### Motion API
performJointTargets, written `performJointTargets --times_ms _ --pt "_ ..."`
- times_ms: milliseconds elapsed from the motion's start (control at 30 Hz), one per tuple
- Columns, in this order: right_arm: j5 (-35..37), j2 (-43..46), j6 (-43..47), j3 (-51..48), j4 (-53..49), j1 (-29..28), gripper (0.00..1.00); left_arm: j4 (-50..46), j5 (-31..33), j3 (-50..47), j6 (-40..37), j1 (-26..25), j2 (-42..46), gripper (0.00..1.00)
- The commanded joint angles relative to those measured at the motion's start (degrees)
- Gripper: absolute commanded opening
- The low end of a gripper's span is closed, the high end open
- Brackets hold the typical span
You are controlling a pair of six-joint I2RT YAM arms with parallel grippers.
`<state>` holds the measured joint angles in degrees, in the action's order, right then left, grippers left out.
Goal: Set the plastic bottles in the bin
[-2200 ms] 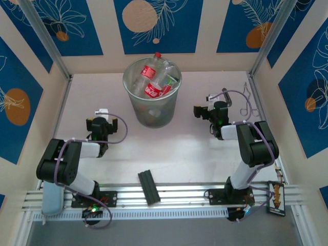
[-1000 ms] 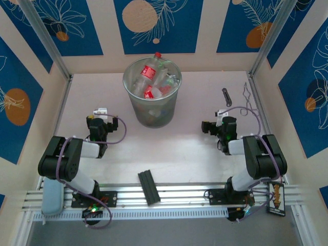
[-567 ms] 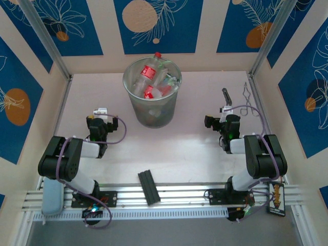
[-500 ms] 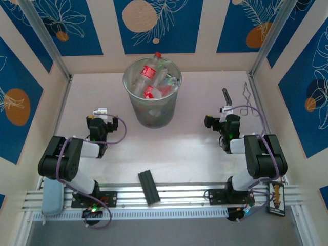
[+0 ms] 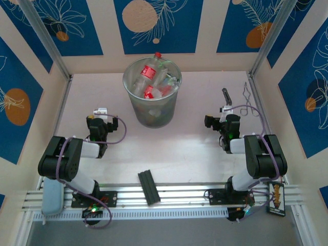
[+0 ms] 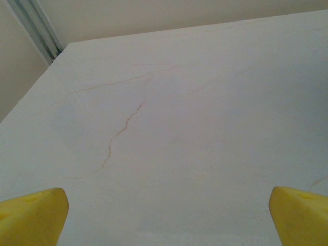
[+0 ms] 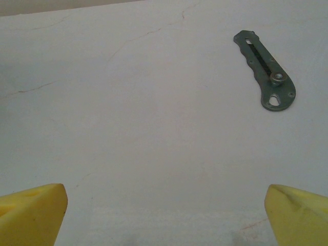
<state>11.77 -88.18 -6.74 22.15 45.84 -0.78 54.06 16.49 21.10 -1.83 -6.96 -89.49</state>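
The bin (image 5: 152, 110), a round grey translucent wastebasket, stands at the back middle of the table. Several plastic bottles (image 5: 149, 87) with red labels lie piled inside it, and one red-capped bottle (image 5: 151, 67) pokes above the rim. My left gripper (image 5: 101, 115) hovers low over the table, left of the bin and apart from it. Its yellow fingertips (image 6: 32, 215) stand wide, and the left gripper (image 6: 166, 218) is open over bare tabletop. My right gripper (image 5: 225, 114) sits low to the right of the bin. The right gripper (image 7: 166, 215) is open too, with nothing between its fingertips (image 7: 31, 212).
A flat grey metal tool (image 7: 266, 72) lies ahead of the right gripper, the same metal tool (image 5: 226, 95) near the right wall. Metal forceps (image 5: 248, 100) lie beside it. A black flat bar (image 5: 148, 187) rests at the near rail.
The right gripper has drawn back from beside the bin toward the right wall, uncovering the metal tool, then stood still. The bottles in the bin have settled. The left arm barely moved.
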Motion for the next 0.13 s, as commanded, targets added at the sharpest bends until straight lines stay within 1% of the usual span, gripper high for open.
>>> performJointTargets --times_ms 0,100 --pt "-0.5 0.82 -0.56 1.2 1.32 0.02 0.99 2.18 -0.77 -0.56 0.6 0.7 -0.42 1.0" --pt "-0.53 1.08 -0.48 0.81 1.83 -0.1 0.99 2.22 -0.76 -0.54 0.64 0.65 -0.42 1.0"
